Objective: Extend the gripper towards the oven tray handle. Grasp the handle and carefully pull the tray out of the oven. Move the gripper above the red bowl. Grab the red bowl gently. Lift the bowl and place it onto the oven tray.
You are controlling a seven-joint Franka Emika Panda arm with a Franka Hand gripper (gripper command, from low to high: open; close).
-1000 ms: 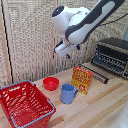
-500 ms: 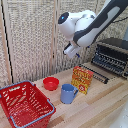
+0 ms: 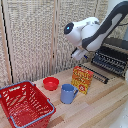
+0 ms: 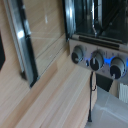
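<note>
Oven [image 3: 114, 56] sits at the exterior view's right end of the table [image 3: 100, 107], dark and boxy, with its glass door lying open low in front of it. My white arm [image 3: 92, 31] hangs in the air beside it, above the table. My pincer [image 3: 79, 54] points well aslant; I cannot tell how wide it stands, and nothing seems held in it. My wrist view shows the oven's knobs [image 4: 96, 60] and wooden tabletop. Farther along stand a yellow box [image 3: 82, 79], a blue mug [image 3: 67, 93], the red bowl [image 3: 50, 83] and a red wire basket [image 3: 24, 104].
</note>
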